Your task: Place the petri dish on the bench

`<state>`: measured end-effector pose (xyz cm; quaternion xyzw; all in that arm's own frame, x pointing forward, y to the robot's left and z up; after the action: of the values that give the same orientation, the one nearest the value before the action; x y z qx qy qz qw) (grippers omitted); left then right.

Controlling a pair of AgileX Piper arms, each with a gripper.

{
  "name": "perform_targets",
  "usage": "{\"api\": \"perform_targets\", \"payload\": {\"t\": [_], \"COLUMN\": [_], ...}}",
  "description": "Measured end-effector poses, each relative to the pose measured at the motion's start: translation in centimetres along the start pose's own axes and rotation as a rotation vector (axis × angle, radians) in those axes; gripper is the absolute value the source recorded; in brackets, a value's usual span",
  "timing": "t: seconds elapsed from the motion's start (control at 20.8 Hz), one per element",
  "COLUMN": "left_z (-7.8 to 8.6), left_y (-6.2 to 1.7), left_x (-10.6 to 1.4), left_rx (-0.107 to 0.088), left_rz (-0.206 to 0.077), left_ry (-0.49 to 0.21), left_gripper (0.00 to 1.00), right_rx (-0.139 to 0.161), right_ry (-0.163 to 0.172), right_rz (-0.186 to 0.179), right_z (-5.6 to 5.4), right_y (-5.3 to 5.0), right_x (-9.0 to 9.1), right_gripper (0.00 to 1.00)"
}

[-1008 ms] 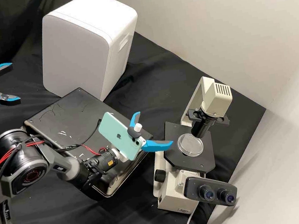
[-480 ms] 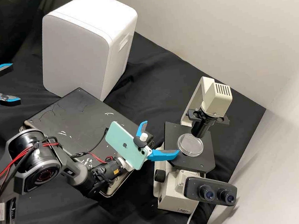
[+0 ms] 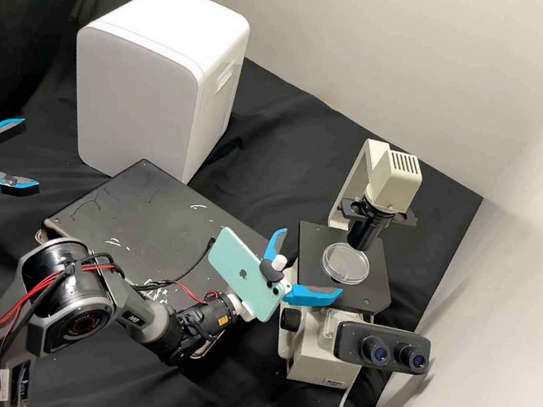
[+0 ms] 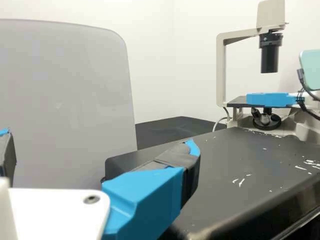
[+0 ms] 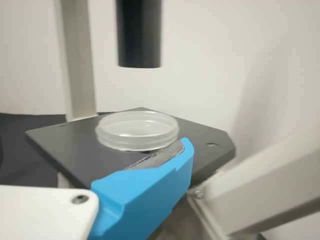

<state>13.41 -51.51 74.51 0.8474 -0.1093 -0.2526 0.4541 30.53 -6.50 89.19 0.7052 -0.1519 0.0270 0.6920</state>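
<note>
A clear petri dish [image 3: 345, 262] [image 5: 137, 129] lies on the black stage [image 3: 365, 291] of a white microscope [image 3: 319, 352], under its dark lens tube [image 3: 363, 234]. My right gripper [image 3: 313, 260] is open at the stage's left edge, a short way from the dish and not touching it. One blue finger [image 3: 314, 294] [image 5: 150, 190] reaches over the stage corner just in front of the dish. My left gripper [image 3: 29, 153] [image 4: 97, 142] hangs open and empty at the far left, above the bench.
A tall white box [image 3: 159, 78] [image 4: 65, 100] stands at the back. A flat black plate [image 3: 132, 216] [image 4: 250, 170] lies between it and the microscope. The black cloth [image 3: 289, 140] shows bare behind the microscope. The eyepieces [image 3: 393, 351] jut toward the front.
My right arm has moved right and toward the front, bringing its open gripper up to the stage's edge. The left gripper has stayed almost in place. The dish has not moved.
</note>
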Motion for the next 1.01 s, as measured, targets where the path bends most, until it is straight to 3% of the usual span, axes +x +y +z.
{"api": "perform_targets", "payload": {"t": [0.19,0.48,1.01], "left_z": [0.0,0.0,0.0], "left_y": [-0.17,-0.16,-0.35], "left_x": [0.1,0.1,0.1], "left_rx": [0.002,0.002,0.005], "left_rz": [-0.01,-0.009,-0.02], "left_ry": [0.002,0.002,0.003], "left_gripper": [1.0,1.0,1.0], "right_rx": [0.016,0.012,-0.04], "right_ry": [-0.018,-0.025,-0.048], "right_rz": [0.021,0.016,0.014], "right_z": [0.6,0.8,0.6], "right_y": [0.8,0.9,0.4], "right_x": [0.6,1.8,5.4], "right_gripper": [1.0,1.0,1.0]}}
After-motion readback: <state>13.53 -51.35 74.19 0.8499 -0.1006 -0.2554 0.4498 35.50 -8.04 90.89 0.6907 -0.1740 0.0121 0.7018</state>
